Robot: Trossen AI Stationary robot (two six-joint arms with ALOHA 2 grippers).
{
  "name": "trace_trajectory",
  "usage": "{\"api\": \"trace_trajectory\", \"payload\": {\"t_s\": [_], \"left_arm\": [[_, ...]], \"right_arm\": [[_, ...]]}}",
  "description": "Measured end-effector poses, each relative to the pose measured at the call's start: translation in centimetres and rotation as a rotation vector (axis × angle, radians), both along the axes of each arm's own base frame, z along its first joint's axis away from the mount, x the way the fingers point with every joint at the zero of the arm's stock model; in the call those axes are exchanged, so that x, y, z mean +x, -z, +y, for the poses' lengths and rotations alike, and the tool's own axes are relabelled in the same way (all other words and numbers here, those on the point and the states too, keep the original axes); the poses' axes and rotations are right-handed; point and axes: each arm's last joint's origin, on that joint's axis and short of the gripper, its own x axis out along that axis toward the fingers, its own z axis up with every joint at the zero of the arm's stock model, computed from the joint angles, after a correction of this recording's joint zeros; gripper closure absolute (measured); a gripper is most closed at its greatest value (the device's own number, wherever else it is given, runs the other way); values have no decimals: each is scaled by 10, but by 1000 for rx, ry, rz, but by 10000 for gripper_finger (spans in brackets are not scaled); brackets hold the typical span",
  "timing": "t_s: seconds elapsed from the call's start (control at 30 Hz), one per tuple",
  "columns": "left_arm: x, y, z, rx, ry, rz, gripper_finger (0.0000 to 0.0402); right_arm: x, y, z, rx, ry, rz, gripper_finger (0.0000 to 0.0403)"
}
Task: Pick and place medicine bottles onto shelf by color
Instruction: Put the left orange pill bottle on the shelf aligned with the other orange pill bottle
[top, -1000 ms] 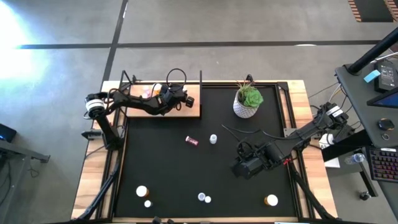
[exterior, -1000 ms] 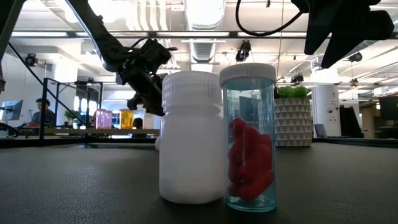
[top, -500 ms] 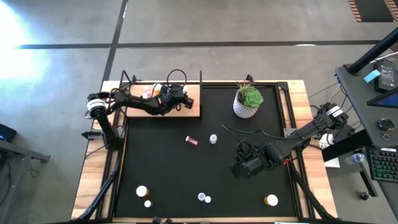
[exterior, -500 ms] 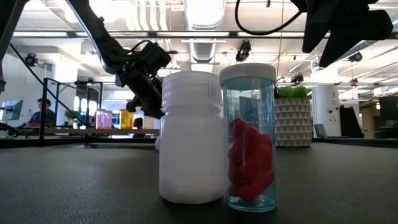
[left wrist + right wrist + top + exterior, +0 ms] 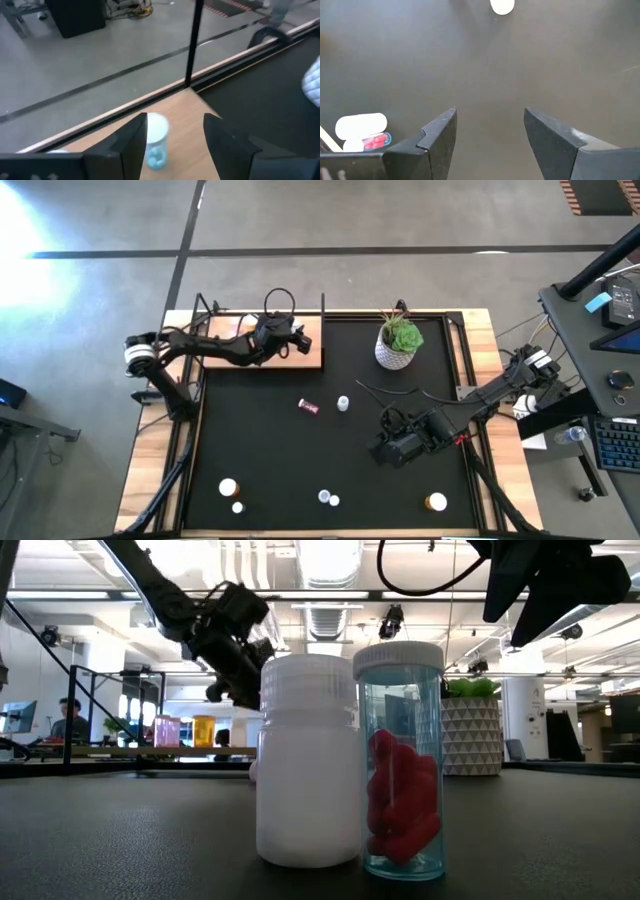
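Note:
The light wooden shelf (image 5: 230,352) lies at the mat's far left corner. My left gripper (image 5: 175,120) hovers open above its right end (image 5: 298,340). A pale blue bottle (image 5: 156,140) stands upright on the shelf just beyond one fingertip, apart from it. A pink bottle (image 5: 166,730) and an orange one (image 5: 204,730) also stand on the shelf. My right gripper (image 5: 490,112) hangs open over the bare mat right of centre (image 5: 385,448), holding nothing. Loose bottles on the mat include a pink one lying down (image 5: 308,407) and a white-capped one (image 5: 343,403).
A green plant in a white pot (image 5: 398,345) stands at the far right of the black mat (image 5: 270,450). More bottles sit along the near edge: white-capped ones (image 5: 228,488) (image 5: 328,498) and an orange one (image 5: 436,502). A black upright post (image 5: 195,40) rises at the shelf's far right corner.
My left gripper has risen above the shelf, away from the bottles standing on it. My right arm has kept still.

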Motion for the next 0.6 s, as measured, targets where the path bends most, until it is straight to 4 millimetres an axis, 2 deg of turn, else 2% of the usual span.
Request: {"api": "trace_trajectory", "payload": {"t_s": [0.37,0.5,0.6], "left_arm": [[-11,-45,-33,67,89,-34,223],[-16,-60,-57,56,188,-48,223],[-19,-68,-84,31,307,-50,223]], "right_arm": [[1,0,0,5,0,-9,181],[2,-1,1,16,0,-28,181],[3,-1,1,17,0,-30,181]]}}
